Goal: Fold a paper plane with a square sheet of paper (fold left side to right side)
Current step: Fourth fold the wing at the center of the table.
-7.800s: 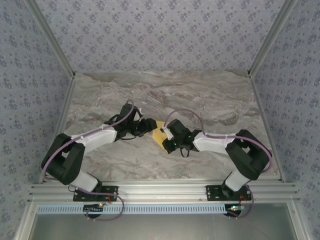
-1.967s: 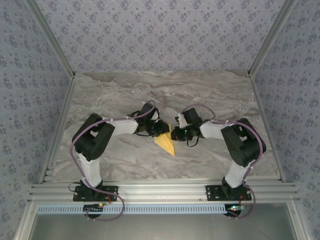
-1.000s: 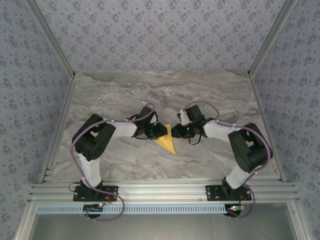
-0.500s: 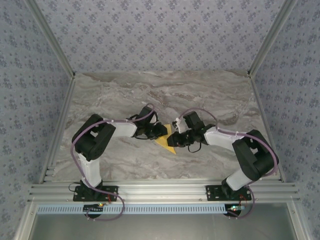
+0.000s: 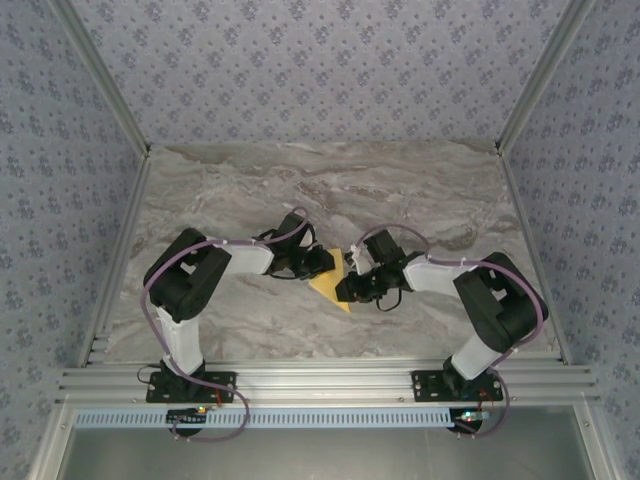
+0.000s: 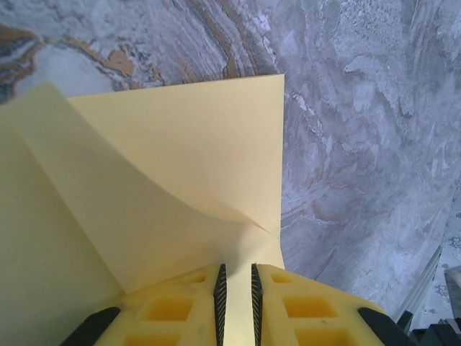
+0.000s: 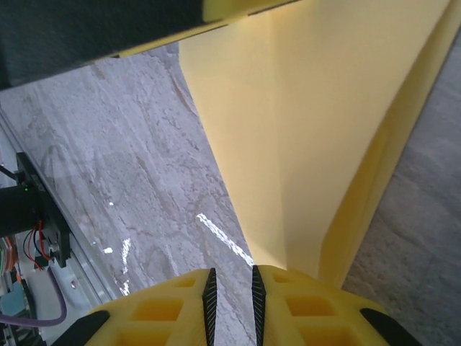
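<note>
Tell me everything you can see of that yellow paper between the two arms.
The yellow paper is a thin, plain mustard sheet, folded into a wedge narrowing to a point toward the arms' bases. It sits mid-way across the marble table, one layer curling up loosely. The left gripper is slightly open at its edge; the right gripper is at its narrow end, grip unclear.
</note>
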You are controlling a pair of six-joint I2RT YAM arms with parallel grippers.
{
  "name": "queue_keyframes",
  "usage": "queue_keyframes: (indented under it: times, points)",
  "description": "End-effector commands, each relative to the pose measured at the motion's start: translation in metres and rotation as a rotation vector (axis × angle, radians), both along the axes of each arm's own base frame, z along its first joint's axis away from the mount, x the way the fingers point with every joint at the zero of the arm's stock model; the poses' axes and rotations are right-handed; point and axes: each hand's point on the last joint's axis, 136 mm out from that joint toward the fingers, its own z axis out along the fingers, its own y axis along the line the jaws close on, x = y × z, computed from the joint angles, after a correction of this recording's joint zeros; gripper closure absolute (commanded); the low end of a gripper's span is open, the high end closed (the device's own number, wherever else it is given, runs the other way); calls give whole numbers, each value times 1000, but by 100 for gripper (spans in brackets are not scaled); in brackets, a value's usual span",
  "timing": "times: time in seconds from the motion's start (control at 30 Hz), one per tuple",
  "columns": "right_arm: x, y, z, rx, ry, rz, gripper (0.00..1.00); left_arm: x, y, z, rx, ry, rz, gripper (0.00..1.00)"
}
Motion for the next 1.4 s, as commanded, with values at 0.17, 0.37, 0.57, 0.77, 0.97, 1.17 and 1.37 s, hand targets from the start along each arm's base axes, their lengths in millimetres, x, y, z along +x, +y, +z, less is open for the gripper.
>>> queue_keyframes:
  times: [0.17,0.37,0.57,0.77,0.97,1.17,1.37]
  points:
    - [-15,-12,-17,-84,34,23,78,-26,25,-38,135,100,5,81]
    - [-22,-11,-19,-77,57,39,78,-26,25,-38,135,100,6,81]
    - [-26,-10,-21,-72,75,47,78,-26,25,-38,135,101,5,81]
    - [-28,-11,-24,-78,85,51,78,-26,25,-38,135,100,5,81]
    - [-32,-16,-29,-107,95,49,78,-26,24,-38,136,100,4,81]
    - [-41,-21,-30,-127,110,64,80,-25,25,-39,139,103,7,81]
    - [-55,-30,-31,-160,136,79,81,-25,26,-40,144,104,8,81]
